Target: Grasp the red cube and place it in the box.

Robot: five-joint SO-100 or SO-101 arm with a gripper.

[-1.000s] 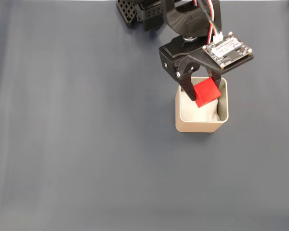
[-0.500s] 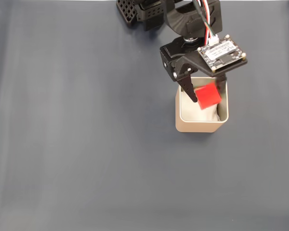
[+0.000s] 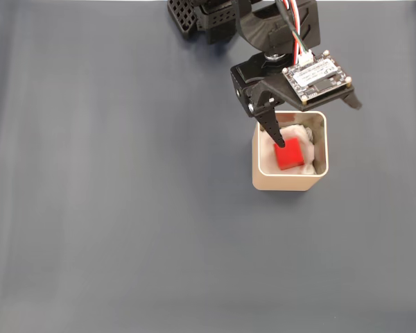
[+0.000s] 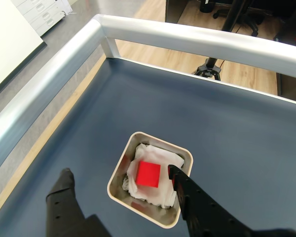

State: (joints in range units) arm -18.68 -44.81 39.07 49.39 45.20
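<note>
Inside the box [image 4: 119, 170], the red cube [image 4: 148, 174] lies free below the spread-open gripper [image 4: 119, 177].

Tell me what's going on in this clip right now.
A small robot arm is putting a red cube into a beige box on a dark table. The cube lies inside the box on white paper, free of the fingers. The gripper hangs open just above the box, one finger over its rim and the other outside it.
</note>
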